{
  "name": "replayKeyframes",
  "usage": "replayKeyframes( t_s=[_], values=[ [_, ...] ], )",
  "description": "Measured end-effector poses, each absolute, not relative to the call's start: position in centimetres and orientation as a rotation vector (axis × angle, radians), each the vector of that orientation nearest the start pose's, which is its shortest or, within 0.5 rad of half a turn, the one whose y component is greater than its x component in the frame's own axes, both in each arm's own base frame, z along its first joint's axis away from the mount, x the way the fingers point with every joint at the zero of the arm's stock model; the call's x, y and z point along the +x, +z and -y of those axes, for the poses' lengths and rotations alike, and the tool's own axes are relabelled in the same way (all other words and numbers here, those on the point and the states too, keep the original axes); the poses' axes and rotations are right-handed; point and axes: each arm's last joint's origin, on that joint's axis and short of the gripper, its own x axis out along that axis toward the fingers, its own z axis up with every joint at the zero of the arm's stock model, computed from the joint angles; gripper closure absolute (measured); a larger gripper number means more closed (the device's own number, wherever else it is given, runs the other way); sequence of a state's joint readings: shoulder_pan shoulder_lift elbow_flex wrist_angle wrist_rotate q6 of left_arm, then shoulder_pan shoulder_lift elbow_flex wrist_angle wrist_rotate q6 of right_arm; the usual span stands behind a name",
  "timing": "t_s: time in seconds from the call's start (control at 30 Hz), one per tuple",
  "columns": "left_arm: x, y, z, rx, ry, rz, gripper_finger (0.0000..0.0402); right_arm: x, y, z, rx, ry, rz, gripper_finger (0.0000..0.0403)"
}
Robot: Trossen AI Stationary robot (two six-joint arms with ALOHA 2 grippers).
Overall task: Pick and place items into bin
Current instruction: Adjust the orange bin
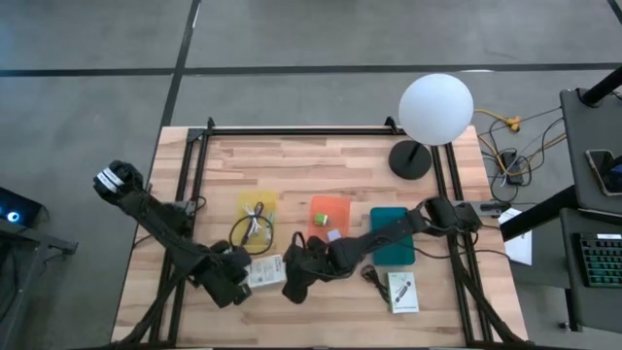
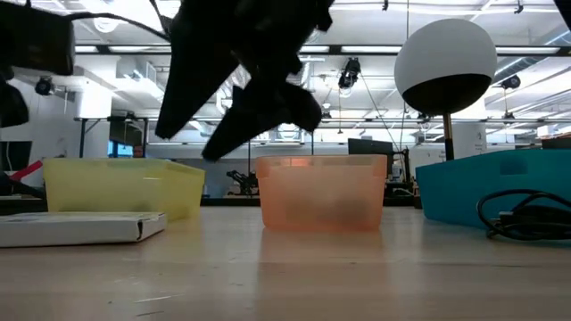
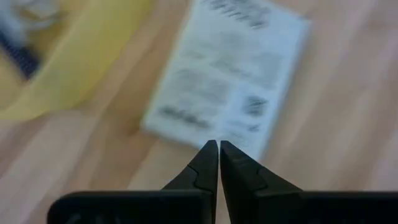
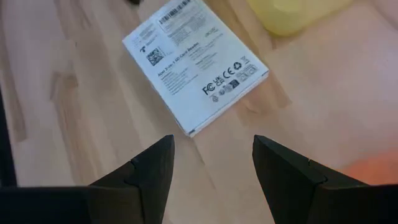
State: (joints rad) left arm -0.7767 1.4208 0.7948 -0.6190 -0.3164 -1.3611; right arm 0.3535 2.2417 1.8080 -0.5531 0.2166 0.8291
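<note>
Right gripper: fingers part open, holding nothing; it hangs over bare wood just near-right of the white packet.
Left gripper: fingertips pressed together, nothing between them; it sits just near-left of the same packet, whether touching its edge I cannot tell.
White packet: lies flat on the table near the front, between the two grippers, printed side up, outside every bin.
Second white packet: flat at the near right, well apart from both grippers.
Black cord: a loose coil just left of the second packet, in front of the teal bin.
Packets counted: two, both on the table.
Bins counted: three in a row behind the packets, yellow bin left, orange bin middle, teal bin right.
Yellow bin contents: a dark looped cord and something pale, too tangled to tell apart.
Orange bin contents: a small green piece and a pale one.
Teal bin: partly covered by the right arm.
Lamp: white globe at the far right.
</note>
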Motion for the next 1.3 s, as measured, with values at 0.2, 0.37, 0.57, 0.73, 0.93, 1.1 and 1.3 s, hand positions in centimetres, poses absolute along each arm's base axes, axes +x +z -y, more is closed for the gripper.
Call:
replayKeyframes(
  t_s=[0.2, 0.37, 0.57, 0.73, 0.93, 1.1, 1.3],
  values=[
    [17.6, 17.4, 16.4, -0.66, 0.468, -1.081, 0.04, 45.3, 16.0, -15.1, 0.592, -0.322, -0.967, 0.02],
    [17.4, 16.8, 16.8, -0.722, 0.518, -1.105, 0.04, 45.4, 16.0, -15.3, 0.618, -0.293, -0.945, 0.02],
    [16.8, 15.8, 17.8, -0.759, 0.577, -1.117, 0.04, 46.0, 16.2, -15.9, 0.656, -0.243, -0.868, 0.0201],
    [16.6, 15.8, 18.2, -0.799, 0.611, -1.048, 0.04, 46.3, 16.1, -16.0, 0.632, -0.232, -0.865, 0.0226],
    [16.7, 16.5, 17.9, -0.81, 0.597, -0.981, 0.04, 45.8, 18.2, -16.0, 0.498, -0.21, -0.934, 0.0251],
    [16.7, 16.6, 17.9, -0.803, 0.595, -0.971, 0.04, 43.5, 19.5, -16.1, 0.255, -0.383, -1.089, 0.0252],
    [16.7, 16.6, 17.9, -0.788, 0.588, -0.958, 0.04, 40.1, 22.0, -15.9, -0.041, -0.697, -1.133, 0.0253]
  ],
)
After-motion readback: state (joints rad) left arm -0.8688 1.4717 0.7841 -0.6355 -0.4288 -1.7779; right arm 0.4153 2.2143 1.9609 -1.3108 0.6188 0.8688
